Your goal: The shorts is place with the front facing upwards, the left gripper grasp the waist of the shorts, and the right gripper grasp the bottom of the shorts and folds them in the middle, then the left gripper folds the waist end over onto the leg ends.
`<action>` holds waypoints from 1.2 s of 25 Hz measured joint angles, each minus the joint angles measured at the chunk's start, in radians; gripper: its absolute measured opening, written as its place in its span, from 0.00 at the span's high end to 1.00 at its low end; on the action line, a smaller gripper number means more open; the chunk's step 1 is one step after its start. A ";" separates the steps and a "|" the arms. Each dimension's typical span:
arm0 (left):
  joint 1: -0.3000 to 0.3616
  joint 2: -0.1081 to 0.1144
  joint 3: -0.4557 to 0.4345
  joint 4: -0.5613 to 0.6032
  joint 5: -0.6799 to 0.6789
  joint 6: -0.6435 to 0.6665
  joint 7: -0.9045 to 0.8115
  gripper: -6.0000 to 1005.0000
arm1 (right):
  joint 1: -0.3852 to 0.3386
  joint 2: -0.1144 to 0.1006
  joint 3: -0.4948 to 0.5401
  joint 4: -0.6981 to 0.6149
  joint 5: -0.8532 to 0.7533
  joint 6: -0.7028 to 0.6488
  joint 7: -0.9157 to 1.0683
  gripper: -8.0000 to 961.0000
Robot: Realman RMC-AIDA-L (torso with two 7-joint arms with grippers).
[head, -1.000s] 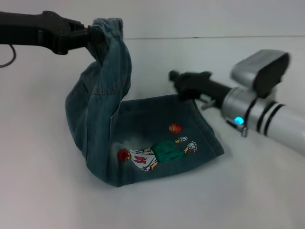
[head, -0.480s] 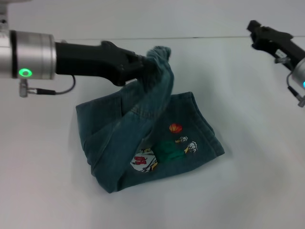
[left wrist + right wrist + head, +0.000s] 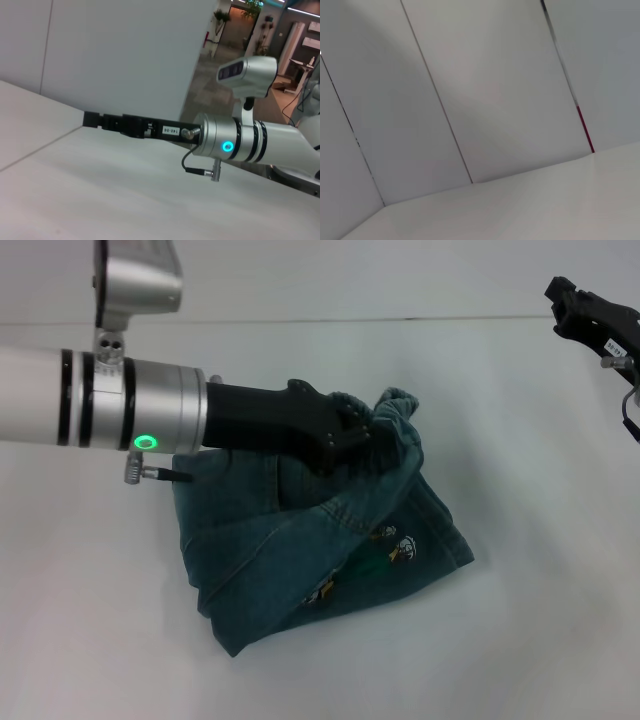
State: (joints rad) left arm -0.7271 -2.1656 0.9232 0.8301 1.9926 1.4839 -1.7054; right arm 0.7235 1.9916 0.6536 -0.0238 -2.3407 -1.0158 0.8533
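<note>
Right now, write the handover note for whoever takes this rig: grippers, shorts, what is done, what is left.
Left gripper: shut on the waist end of the denim shorts, carrying it across above the leg ends.
Right gripper: raised at the far right, clear of the cloth, holding nothing; it is shut.
Shorts: on the white table, already folded in the middle, the waist half draped over most of the cartoon print.
Done: the lengthwise fold.
Left: lower the waist onto the leg ends, release, withdraw the left arm.
</note>
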 joint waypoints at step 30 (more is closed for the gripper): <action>0.139 0.003 0.071 -0.021 -0.253 -0.153 0.088 0.28 | 0.014 -0.105 -0.202 -0.046 -0.007 -0.243 0.409 0.87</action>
State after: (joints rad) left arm -0.5880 -2.1626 0.9943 0.8092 1.7400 1.3311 -1.6176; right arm 0.7379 1.8863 0.4514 -0.0696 -2.3475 -1.2588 1.2620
